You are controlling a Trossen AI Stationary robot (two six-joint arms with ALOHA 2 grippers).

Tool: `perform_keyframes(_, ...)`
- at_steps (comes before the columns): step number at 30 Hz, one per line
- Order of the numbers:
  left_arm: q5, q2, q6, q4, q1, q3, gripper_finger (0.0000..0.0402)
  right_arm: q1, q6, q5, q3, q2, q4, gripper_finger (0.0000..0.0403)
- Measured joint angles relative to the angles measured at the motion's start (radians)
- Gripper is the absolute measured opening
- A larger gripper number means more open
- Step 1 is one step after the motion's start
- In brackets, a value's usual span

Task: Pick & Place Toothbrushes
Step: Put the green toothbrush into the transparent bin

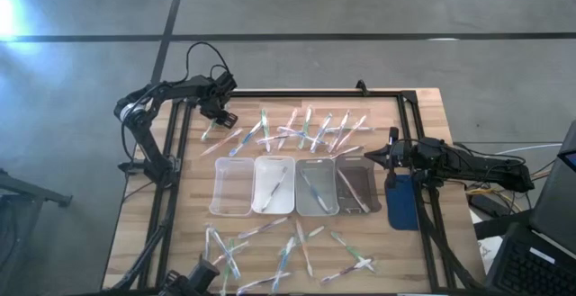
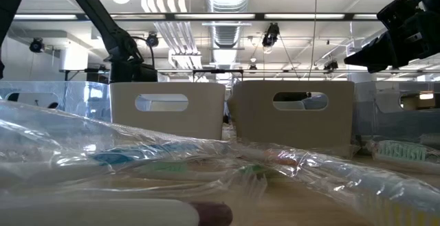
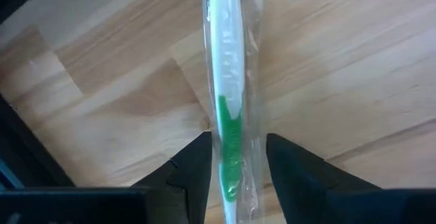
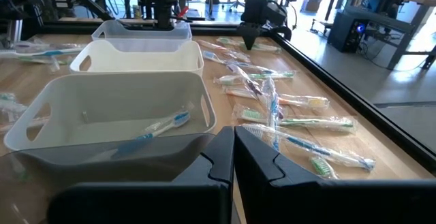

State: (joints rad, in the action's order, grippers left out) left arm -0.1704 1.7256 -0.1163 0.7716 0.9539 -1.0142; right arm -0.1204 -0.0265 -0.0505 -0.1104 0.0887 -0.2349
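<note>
Four trays [image 1: 297, 186] sit side by side in a row across the middle of the table [image 1: 423, 107]. One scatter of toothbrushes [image 1: 301, 130] lies on the far side of the row, another [image 1: 288, 251] on the near side, and single toothbrushes lie inside three of the trays. The left gripper [image 1: 216, 116] is at the far left end of the far scatter, straddling a toothbrush [image 3: 228, 115] that lies on the wood. The right gripper [image 1: 373, 159] hangs beside the rightmost tray.
</note>
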Motion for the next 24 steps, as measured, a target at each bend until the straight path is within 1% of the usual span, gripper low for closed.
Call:
perform_keyframes(16, 0.01, 0.003, -0.004, -0.009, -0.001, -0.004, 0.003, 0.0, 0.0, 0.0, 0.0, 0.0, 0.0, 0.0008)
perform_keyframes(20, -0.004, -0.006, 0.002, -0.012, 0.0, -0.004, 0.0019, 0.0, 0.0, 0.0, 0.0, 0.0, 0.0, 0.0008)
perform_keyframes(24, -0.021, -0.035, 0.002, -0.007, 0.003, -0.003, 0.0027, 0.0, 0.0, 0.0, 0.0, 0.0, 0.0, 0.0008)
